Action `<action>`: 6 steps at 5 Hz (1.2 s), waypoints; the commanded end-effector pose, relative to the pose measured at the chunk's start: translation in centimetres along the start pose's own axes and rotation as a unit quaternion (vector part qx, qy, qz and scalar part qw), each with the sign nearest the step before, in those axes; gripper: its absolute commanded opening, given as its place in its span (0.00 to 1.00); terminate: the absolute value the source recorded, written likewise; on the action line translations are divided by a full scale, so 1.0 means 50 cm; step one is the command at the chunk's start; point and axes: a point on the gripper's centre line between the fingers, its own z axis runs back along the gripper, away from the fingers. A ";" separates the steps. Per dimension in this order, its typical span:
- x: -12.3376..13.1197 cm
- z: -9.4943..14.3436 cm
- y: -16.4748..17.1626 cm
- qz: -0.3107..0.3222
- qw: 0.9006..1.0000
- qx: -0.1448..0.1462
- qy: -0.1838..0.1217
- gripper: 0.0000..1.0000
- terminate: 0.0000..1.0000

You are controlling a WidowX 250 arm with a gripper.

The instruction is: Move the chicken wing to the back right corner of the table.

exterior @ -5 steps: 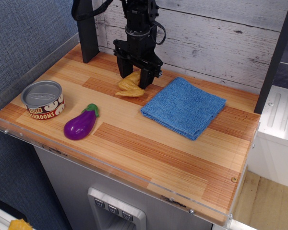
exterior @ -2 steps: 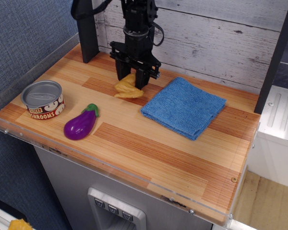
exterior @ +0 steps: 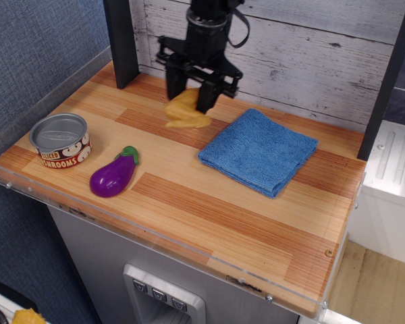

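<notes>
The gripper (exterior: 189,100) was clamped on the chicken wing (exterior: 184,110), clear of the table (exterior: 209,202). Carriage should pass above the blue cloth (exterior: 259,150), grip kept firm.

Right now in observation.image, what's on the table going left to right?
Mushroom can → purple eggplant → chicken wing, gripped in the jaws of the gripper and apparently lifted off the table → blue folded cloth.
</notes>
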 end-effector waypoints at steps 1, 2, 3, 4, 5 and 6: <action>-0.102 0.046 -0.069 -0.016 0.997 -0.047 -0.058 0.00 0.00; -0.124 0.030 -0.108 -0.027 0.996 -0.065 -0.060 0.00 0.00; -0.136 0.005 -0.157 -0.067 0.994 -0.057 -0.060 0.00 0.00; -0.131 -0.016 -0.193 -0.070 0.994 -0.056 -0.069 0.00 0.00; -0.130 -0.034 -0.213 -0.063 0.992 -0.065 -0.084 0.00 0.00; -0.128 -0.060 -0.235 -0.081 0.993 -0.055 -0.073 0.00 0.00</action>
